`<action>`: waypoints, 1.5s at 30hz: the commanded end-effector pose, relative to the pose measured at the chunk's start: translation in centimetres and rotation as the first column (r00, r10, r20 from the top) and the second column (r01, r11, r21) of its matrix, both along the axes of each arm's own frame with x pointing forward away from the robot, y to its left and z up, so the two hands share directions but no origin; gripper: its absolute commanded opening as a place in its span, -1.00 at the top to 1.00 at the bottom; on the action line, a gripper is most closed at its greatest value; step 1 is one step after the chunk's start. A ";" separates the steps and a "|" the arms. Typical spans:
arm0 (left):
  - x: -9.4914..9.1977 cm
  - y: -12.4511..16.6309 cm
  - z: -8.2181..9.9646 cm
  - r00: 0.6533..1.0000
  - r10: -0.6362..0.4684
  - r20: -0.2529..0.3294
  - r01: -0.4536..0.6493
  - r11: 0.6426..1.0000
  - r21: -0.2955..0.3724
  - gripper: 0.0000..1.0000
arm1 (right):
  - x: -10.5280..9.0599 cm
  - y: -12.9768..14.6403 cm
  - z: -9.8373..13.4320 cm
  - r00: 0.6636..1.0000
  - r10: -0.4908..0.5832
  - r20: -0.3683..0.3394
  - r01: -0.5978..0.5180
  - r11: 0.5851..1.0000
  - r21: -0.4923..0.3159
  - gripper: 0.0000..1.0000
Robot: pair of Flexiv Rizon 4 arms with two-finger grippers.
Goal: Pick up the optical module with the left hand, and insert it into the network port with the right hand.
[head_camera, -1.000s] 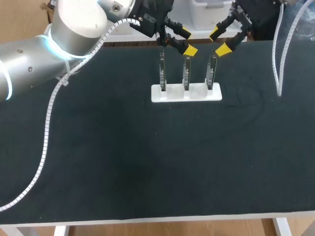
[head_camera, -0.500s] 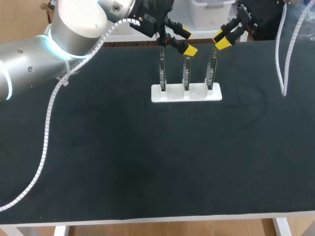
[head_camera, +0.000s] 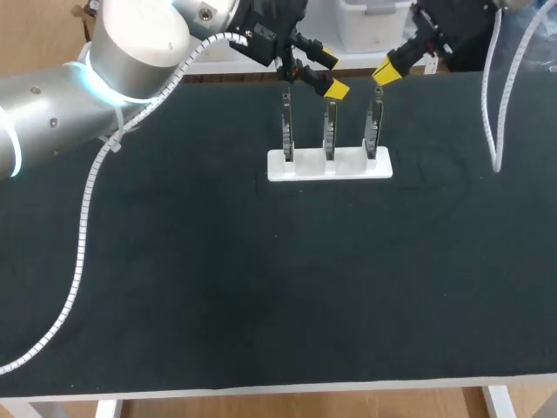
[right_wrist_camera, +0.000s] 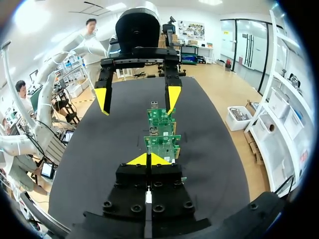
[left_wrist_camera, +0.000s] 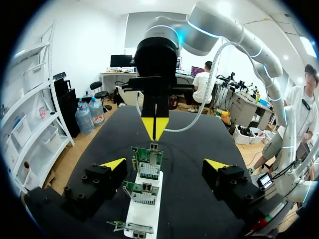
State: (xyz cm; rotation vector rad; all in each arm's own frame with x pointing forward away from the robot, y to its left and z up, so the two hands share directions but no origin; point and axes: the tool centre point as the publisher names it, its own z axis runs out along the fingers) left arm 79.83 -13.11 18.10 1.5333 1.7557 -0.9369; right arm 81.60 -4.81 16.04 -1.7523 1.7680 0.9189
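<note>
Three green circuit boards stand upright in a white holder [head_camera: 329, 165]: left board [head_camera: 286, 126], middle board [head_camera: 330, 131], right board [head_camera: 374, 129]. My left gripper [head_camera: 329, 75] hangs open just above the left and middle boards, nothing between its fingers. In the left wrist view the left gripper [left_wrist_camera: 164, 164] straddles the row of boards [left_wrist_camera: 148, 163]. My right gripper [head_camera: 385, 71] is shut, yellow tips together, empty, above the right board. In the right wrist view the right gripper [right_wrist_camera: 148, 159] points along the boards [right_wrist_camera: 161, 144] toward the open left gripper [right_wrist_camera: 138, 98]. I see no separate optical module.
The holder sits near the far edge of the black table mat [head_camera: 261, 279]. A white spiral cable [head_camera: 494, 113] hangs down at the right, another spiral cable [head_camera: 83, 226] trails along my left arm.
My right gripper has closed from wide open to tips together. The left arm, its open gripper and the boards have not moved.
</note>
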 end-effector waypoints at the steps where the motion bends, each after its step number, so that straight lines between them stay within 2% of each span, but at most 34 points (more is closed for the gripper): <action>1: -0.3 0.0 0.0 1.000 0.005 0.003 -0.005 1.000 0.001 -1.00 | -0.1 0.3 -0.3 1.000 -0.002 -0.001 0.002 1.000 0.001 1.00; 18: -0.3 0.0 0.0 1.000 0.005 0.003 -0.005 1.000 0.001 -1.00 | 0.6 -0.1 -1.2 1.000 -0.009 -0.020 0.009 1.000 -0.009 1.00; 45: -0.3 0.0 0.0 1.000 0.005 0.003 -0.005 1.000 0.001 -1.00 | 0.0 -0.4 -2.1 0.999 -0.011 -0.047 0.010 1.000 -0.023 1.00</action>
